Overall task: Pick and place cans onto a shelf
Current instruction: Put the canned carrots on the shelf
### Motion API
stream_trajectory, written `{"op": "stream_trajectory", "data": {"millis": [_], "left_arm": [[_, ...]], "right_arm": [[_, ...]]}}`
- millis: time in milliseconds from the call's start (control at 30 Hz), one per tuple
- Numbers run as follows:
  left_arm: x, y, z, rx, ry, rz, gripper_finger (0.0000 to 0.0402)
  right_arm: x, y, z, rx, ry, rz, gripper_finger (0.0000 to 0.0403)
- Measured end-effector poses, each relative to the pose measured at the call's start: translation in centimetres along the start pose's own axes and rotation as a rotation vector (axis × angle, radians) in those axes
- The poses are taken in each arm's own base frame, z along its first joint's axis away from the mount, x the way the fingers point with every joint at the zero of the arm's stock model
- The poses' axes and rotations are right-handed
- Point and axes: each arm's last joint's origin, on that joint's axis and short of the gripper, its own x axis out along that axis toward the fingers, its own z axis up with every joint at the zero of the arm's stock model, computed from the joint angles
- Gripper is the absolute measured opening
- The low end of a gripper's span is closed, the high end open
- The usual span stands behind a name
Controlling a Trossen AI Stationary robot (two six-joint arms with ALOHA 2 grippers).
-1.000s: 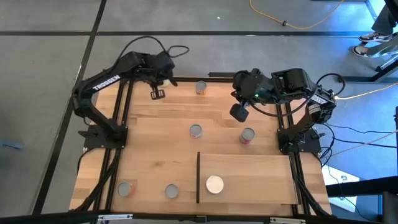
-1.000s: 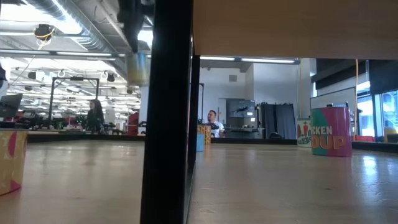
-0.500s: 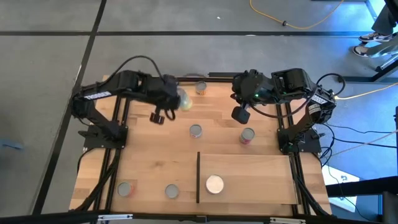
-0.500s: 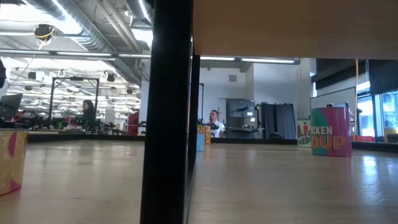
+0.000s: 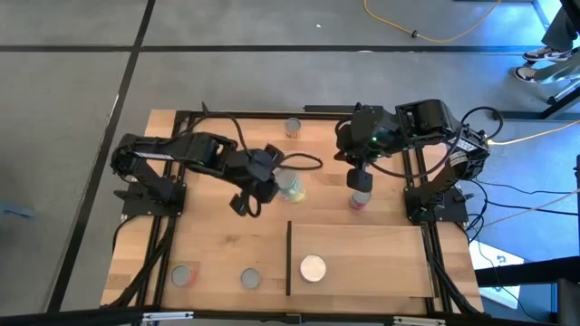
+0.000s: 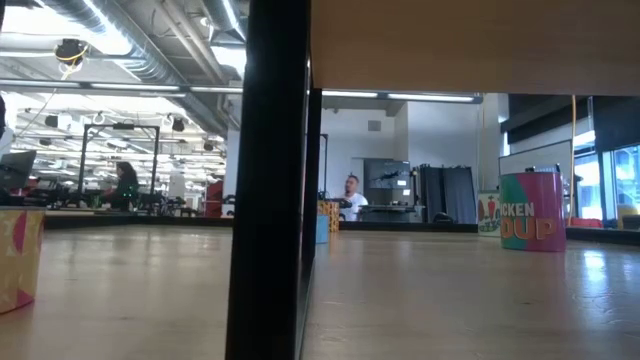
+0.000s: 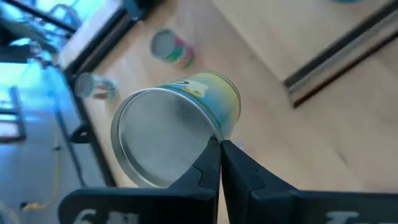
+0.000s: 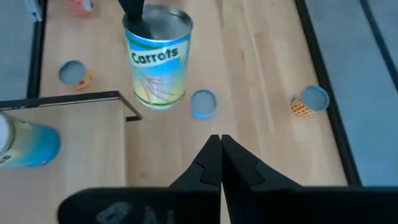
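Note:
My left gripper (image 5: 275, 182) is over the table's middle, shut on a yellow-and-blue "Carrots" can (image 5: 289, 186), which also shows in the left wrist view (image 7: 186, 118) and the right wrist view (image 8: 158, 56). My right gripper (image 5: 360, 177) is shut and empty, pointing aslant toward the table's middle. The shelf (image 5: 372, 240) lies near right, its dark strip (image 5: 288, 258) facing left. A white-topped can (image 5: 313, 268) stands on the shelf on its base. No gripper shows in the low view. My left gripper pinches the Carrots can at its top rim (image 7: 210, 132) between the two fingertips (image 7: 208, 163). One finger (image 8: 132, 11) seems to reach down inside the top, coming from above. The can hangs upright below the fingers and looks lifted clear of the table.
Other cans stand at the far edge (image 5: 293, 127) and near left (image 5: 184, 274) (image 5: 250, 278). In the low view the shelf's dark edge (image 6: 270, 180) fills the middle, with a soup can (image 6: 530, 210) to the right. People show in the room behind.
My left gripper has swung from the far left corner toward the table's middle, going near and right and carrying the Carrots can, which stays upright. My right gripper has shifted a little toward the red-labelled can and now points aslant toward the table's middle.

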Motion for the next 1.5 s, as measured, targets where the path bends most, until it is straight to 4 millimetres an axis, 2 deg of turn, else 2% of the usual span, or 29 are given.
{"op": "stream_trajectory", "data": {"millis": [200, 333, 567, 833, 1100, 1500], "left_arm": [[1.6, -1.2, 1.8, 0.019, -0.08, -0.058, 0.0], [2.0, -1.6, 2.1, 0.037, -0.093, -0.119, 0.0], [2.3, -1.5, 1.7, 0.096, -0.139, -0.231, 0.0], [2.3, -1.3, 2.2, 0.157, -0.205, -0.223, 0.0], [4.3, -1.6, 2.6, 0.169, -0.21, -0.29, 0.0], [6.7, -1.0, 2.4, 0.14, -0.195, -0.327, 0.0]], "right_arm": [[0.0, 0.0, 0.0, -0.043, 0.002, 0.009, 0.0003], [0.0, 0.0, 0.0, -0.032, 0.001, 0.009, 0.0003], [0.0, 0.0, 0.0, 0.011, -0.002, 0.007, 0.0003], [0.0, 0.0, 0.1, 0.015, -0.005, 0.007, 0.0003], [0.0, 0.0, 0.0, 0.011, -0.005, 0.007, 0.0003], [0.0, 0.0, 0.0, -0.016, -0.004, 0.008, 0.0003]]}}
